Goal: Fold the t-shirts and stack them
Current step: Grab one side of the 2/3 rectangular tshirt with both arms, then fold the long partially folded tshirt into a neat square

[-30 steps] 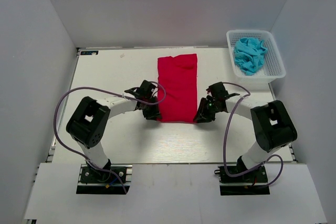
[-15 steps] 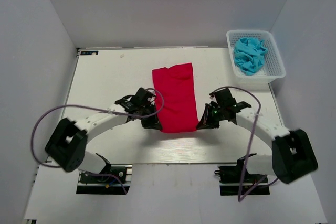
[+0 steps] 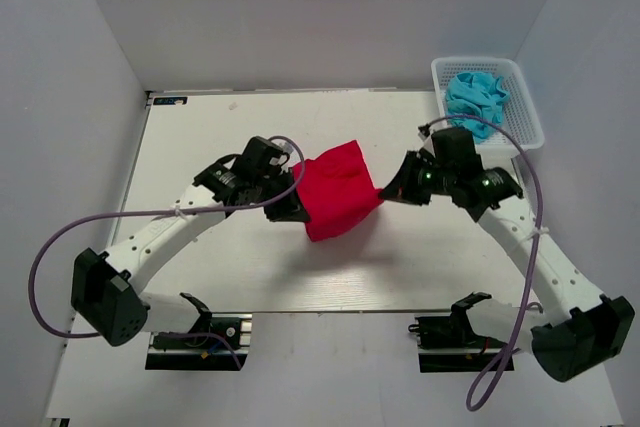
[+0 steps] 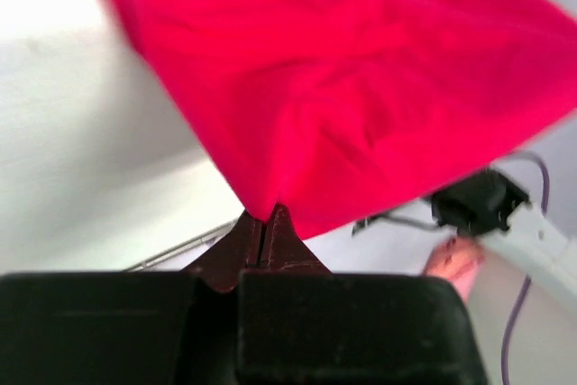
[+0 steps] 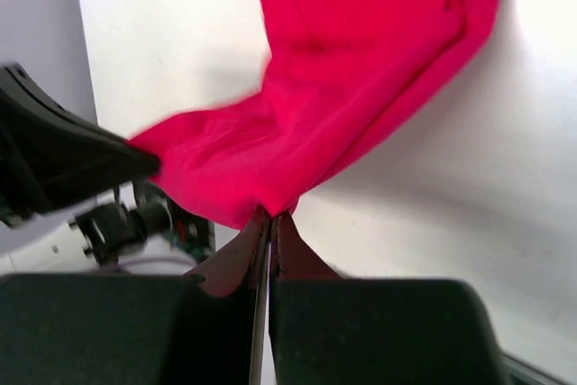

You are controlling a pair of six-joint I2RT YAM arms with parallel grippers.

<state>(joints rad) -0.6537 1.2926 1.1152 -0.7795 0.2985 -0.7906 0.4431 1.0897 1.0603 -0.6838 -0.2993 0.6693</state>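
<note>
Red cloth hangs in the air between the two arms, over the middle of the counter (image 3: pixel 200 137). It's the red shirt (image 3: pixel 338 190), folded into a rough band and held up by two corners, and its shadow falls on the white top beneath it, toward the near edge. The left gripper (image 3: pixel 291 210) has the left corner. In the left wrist view its dark fingers (image 4: pixel 236 245) are pressed tight together with a point of red cloth caught at the tips, and the rest of the shirt fans up and away from them. The right gripper (image 3: pixel 390 194) has the opposite corner, on the right side. Its wrist view tells the same story, fingers (image 5: pixel 236 263) closed to a thin slit with the red edge nipped between them. The cloth sags and creases between the two grips, and both wrist views are a little blurred. At the far right corner, the blue shirt (image 3: pixel 475 102) lies crumpled in the white basket (image 3: pixel 528 125), well apart from the grippers and the red one.
</note>
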